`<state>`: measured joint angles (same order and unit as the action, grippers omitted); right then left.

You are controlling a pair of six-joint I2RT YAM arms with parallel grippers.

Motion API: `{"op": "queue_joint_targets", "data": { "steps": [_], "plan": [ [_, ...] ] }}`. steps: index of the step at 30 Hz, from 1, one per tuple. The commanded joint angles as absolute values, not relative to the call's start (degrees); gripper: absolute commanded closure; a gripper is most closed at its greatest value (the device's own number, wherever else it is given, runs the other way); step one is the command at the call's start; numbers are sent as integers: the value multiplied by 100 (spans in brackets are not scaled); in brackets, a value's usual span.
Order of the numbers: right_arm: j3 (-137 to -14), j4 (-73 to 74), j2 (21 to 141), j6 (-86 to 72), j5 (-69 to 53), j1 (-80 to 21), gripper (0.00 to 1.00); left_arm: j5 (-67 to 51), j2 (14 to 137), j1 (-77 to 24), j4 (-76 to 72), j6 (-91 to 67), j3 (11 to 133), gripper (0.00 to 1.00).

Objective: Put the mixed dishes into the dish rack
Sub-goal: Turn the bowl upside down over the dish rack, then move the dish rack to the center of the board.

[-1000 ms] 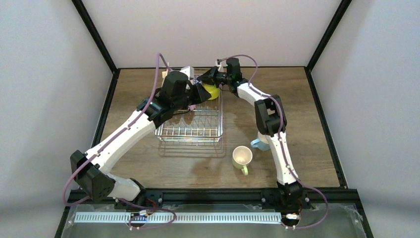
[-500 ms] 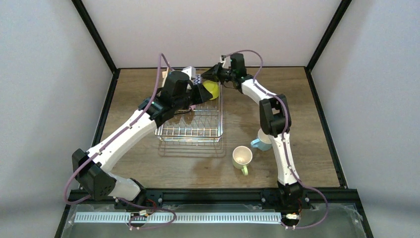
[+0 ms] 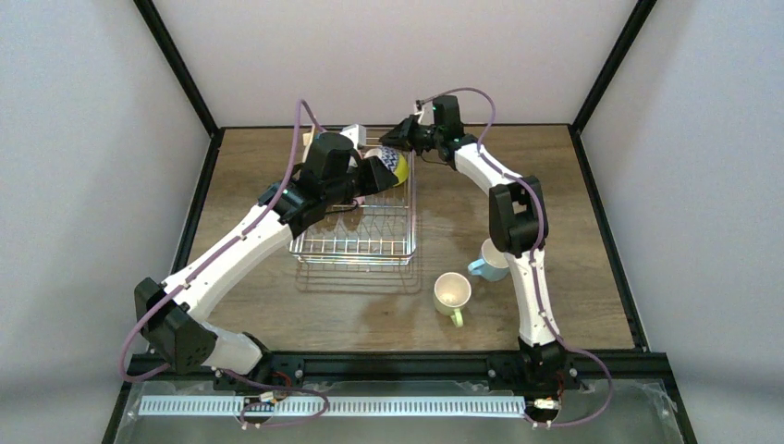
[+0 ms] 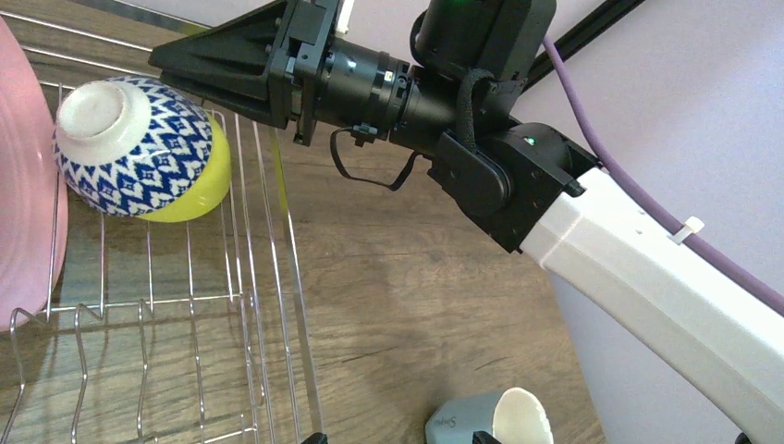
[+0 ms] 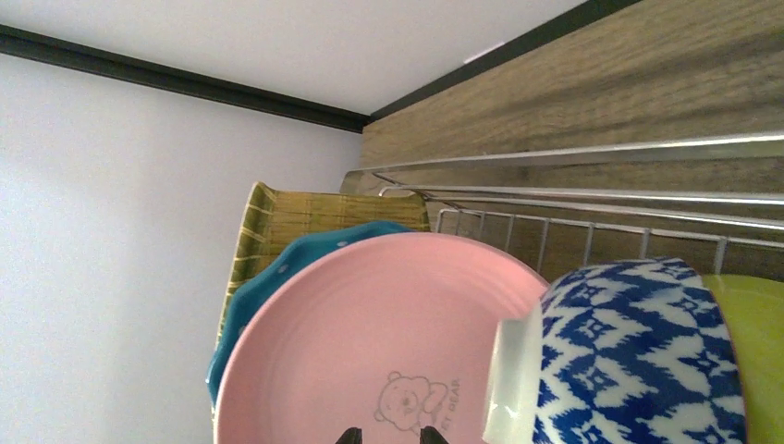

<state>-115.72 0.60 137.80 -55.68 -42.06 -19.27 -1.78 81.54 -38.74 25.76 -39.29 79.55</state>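
Note:
In the dish rack [image 3: 356, 259], the blue-and-white bowl [image 3: 395, 165] lies on its side at the far right, foot ring toward the pink plate [image 4: 23, 185]. The right wrist view shows the pink plate [image 5: 370, 342], teal dotted plate [image 5: 268, 277] and tan woven plate [image 5: 296, 217] standing on edge beside the bowl [image 5: 638, 361]. My right gripper [image 5: 388, 437] hovers just behind the bowl, open a little with nothing between its tips. My left gripper [image 4: 398, 438] is open partway and empty, just left of the bowl [image 4: 139, 148]. Both mugs stand on the table: pale yellow-green [image 3: 452, 294], light-blue [image 3: 487, 262].
The near half of the rack [image 4: 277, 259] holds bare wire prongs. Black frame posts and pale walls close in the wooden table [image 3: 592, 185] at the back and sides. The right arm's forearm [image 4: 647, 277] crosses above the light-blue mug [image 4: 490, 421].
The bowl has rolled over: its lime part faced up before, its patterned outside shows now. My right gripper has drawn back and to the right, away from it. The left arm has barely moved.

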Motion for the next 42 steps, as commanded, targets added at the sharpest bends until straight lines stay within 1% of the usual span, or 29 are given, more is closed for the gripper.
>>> {"op": "queue_joint_targets", "data": {
  "steps": [1,8,14,23,34,39,42],
  "plan": [
    [-11698,463,13517,-5260,-4054,-1929,65,-245,8164,-3845,2496,-3929,8009,11],
    [-12003,1261,13324,-4662,-3688,-1925,65,-249,8181,-3850,2513,-3901,8063,11],
    [-12052,2262,12989,-3909,-3087,-1926,66,-283,8144,-3849,2435,-4046,7934,11],
    [-11998,3205,12633,-3138,-2397,-1959,66,-255,7926,-3847,2268,-4509,7594,11],
    [-11011,4015,11263,-2591,-144,-2014,65,-356,7563,-3845,2276,-4669,7031,11],
    [-9983,4235,10402,-2596,776,-2001,64,-477,7512,-3852,2450,-4520,6822,11],
    [-9000,4197,9713,-2830,1006,-2001,64,-644,7360,-3869,2459,-4520,6580,11]
  ]
}}
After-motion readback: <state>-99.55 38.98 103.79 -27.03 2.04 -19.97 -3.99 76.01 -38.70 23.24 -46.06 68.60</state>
